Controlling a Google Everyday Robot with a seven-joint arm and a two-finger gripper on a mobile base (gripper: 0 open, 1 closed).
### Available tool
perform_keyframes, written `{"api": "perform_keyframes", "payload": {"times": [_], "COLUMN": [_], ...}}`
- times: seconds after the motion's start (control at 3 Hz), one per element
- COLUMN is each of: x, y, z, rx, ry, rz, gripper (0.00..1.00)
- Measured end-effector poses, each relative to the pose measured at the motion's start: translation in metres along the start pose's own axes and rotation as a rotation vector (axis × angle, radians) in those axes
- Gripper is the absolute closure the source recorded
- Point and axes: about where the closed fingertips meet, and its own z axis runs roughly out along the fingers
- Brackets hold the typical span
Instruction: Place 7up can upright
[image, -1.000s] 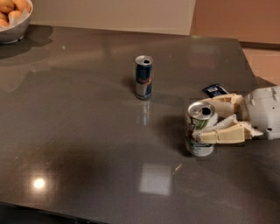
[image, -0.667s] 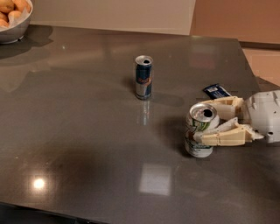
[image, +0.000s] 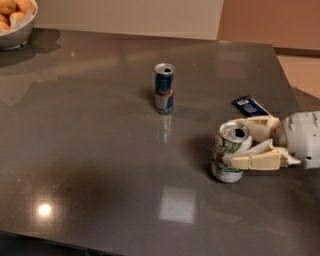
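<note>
The 7up can (image: 226, 159), white with green markings and an open silver top, stands upright on the dark table (image: 100, 150) at the right, leaning very slightly. My gripper (image: 238, 143) reaches in from the right edge. Its cream fingers (image: 255, 161) lie on either side of the can's upper half and are opening. The can's base rests on the table top.
A slimmer blue-and-silver can (image: 164, 88) stands upright near the table's middle. A small dark blue packet (image: 248, 105) lies just behind my gripper. A bowl of fruit (image: 15, 20) sits at the far left corner. The table's right edge is close to my arm.
The gripper and the 7up can have shifted very slightly to the right and downward together. The blue can and the packet have not moved.
</note>
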Motion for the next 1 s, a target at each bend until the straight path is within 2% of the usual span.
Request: {"api": "perform_keyframes", "payload": {"times": [0.67, 1.0], "x": [0.0082, 0.0125], "y": [0.0005, 0.0025], "z": [-0.0003, 0.001], "rx": [-0.005, 0.002], "ry": [-0.024, -0.007], "rz": [-0.005, 0.0], "gripper": [0.12, 0.0]}}
